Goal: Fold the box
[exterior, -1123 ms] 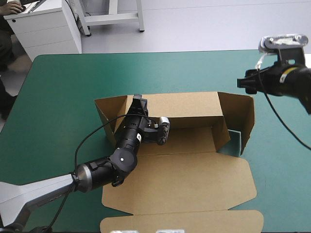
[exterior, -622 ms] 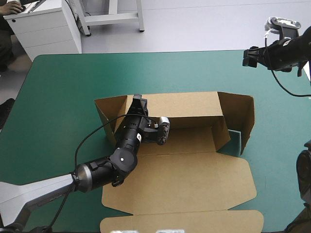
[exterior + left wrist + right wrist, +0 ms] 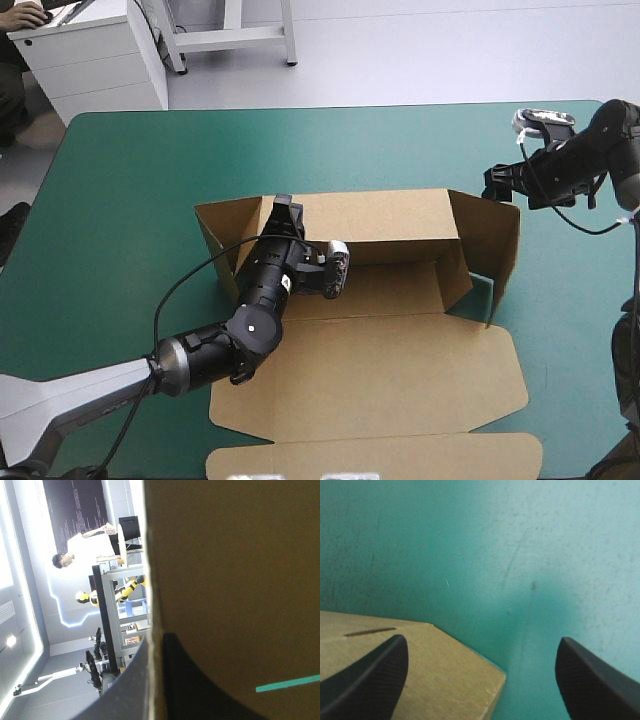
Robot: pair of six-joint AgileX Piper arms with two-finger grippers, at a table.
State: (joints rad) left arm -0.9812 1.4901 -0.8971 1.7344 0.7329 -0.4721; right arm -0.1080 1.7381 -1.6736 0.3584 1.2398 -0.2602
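From up top there's one brown box (image 3: 400,375) on the teal-green cover (image 3: 130,200). Its back and side walls are up, and the lid lies flat on the near side. The left arm runs in low on a diagonal, with the left gripper (image 3: 284,207) up at the back wall's top edge near the box's left corner. The right arm is bent in from the side, and the right gripper (image 3: 493,184) sits just beyond the upper corner of the raised right wall. In the left wrist cam, brown board fills most of the view and both black fingers (image 3: 200,690) are clamped on its edge, one on each face. In the right wrist cam the fingers (image 3: 370,680) are spread wide. A corner of the board pokes in between them by one finger, with bare cover ahead.
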